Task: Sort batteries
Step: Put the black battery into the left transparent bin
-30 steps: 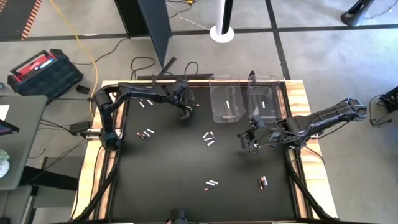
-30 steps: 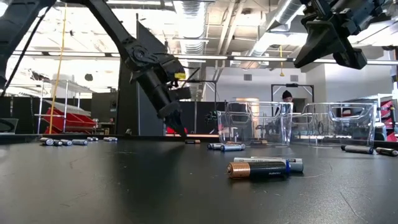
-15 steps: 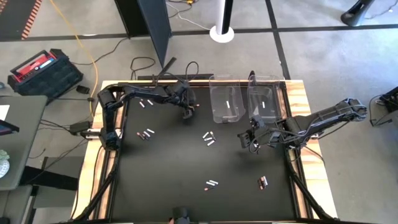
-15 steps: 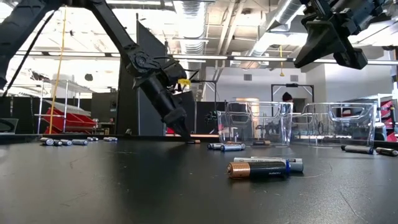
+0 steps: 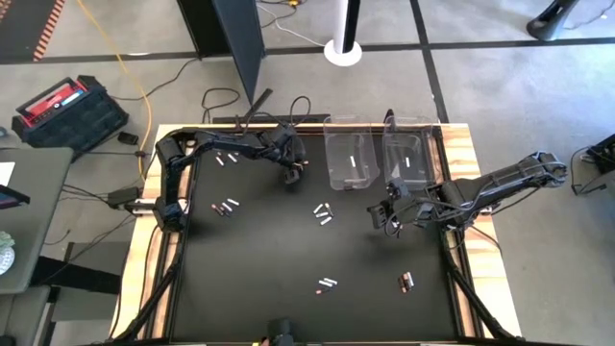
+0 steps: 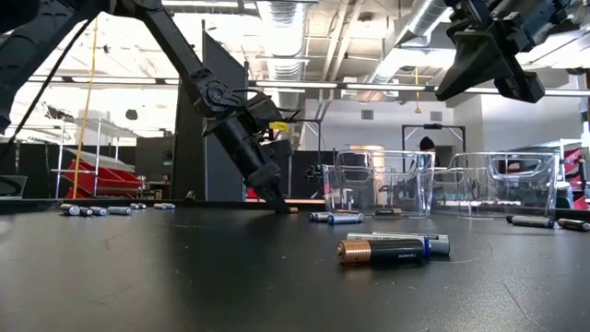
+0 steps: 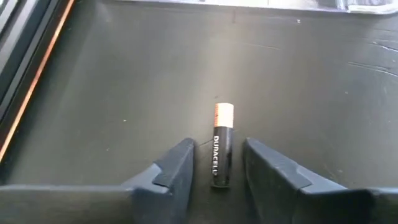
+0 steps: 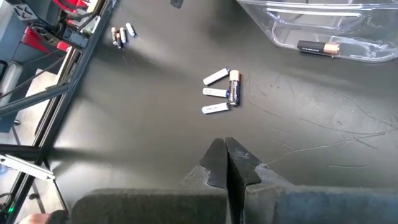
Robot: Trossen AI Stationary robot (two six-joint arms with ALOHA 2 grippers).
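Observation:
A dark battery with a copper end (image 7: 222,124) lies flat on the black table near its far edge, just left of the clear bins; it also shows in the high view (image 5: 304,164). My left gripper (image 7: 218,144) is open and low over the table, with one finger on each side of this battery and a gap at both sides. It slants down in the low view (image 6: 277,199). My right gripper (image 8: 225,155) is shut and empty, raised above the table's right half (image 5: 377,216).
Two clear bins (image 5: 351,159) (image 5: 408,159) stand at the far right; one holds a dark battery (image 8: 317,48). Loose batteries lie in small groups at the far left (image 5: 225,160), left (image 5: 226,206), middle (image 5: 323,213), near middle (image 5: 327,284) and near right (image 5: 405,281).
My left gripper has crept toward the table's right edge, closer to the dark battery by the bins, staying low over the table.

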